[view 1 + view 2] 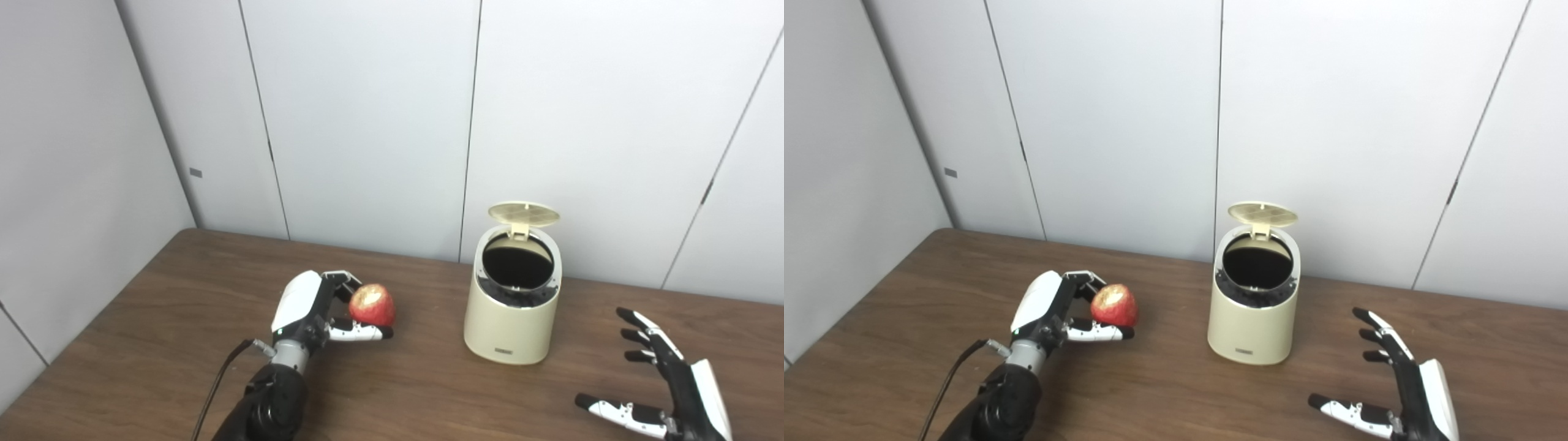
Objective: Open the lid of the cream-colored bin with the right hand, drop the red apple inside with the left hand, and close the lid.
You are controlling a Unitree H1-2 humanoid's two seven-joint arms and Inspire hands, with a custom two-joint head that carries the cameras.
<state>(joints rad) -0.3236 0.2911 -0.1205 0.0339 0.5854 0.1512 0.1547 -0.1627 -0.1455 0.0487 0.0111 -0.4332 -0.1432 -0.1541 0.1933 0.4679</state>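
- One cream-colored round plastic bin (511,306) stands upright on the brown wood-grain table (153,318); it is the landmark here.
- One round cream lid (524,213), hinged at the bin's back rim, is tipped up and open, so the dark round mouth is exposed.
- Inside of the bin is black; nothing can be made out in it.
- One small dark label on the bin's lower front, too small to read.
- One red apple (372,304) with a pale yellowish patch on top, well to the left of the bin and apart from it.
- Two robot hands in view.
- Left hand (318,309), white-backed with black fingers, is left of the bin, grasping the apple: fingers curl behind it and the thumb lies under its front.
- The apple is clear of the table.
- Right hand (664,380) is right of the bin and nearer the camera, released, fingers spread, thumb out to the side, holding nothing, not touching the bin.
- Right hand's wrist is cut off at the picture's bottom edge; the left forearm also runs out at the bottom edge.
- One black cable (217,380) trails from the left wrist, cut off at the bottom edge.
- Grey wall panels (367,122) behind the bin.
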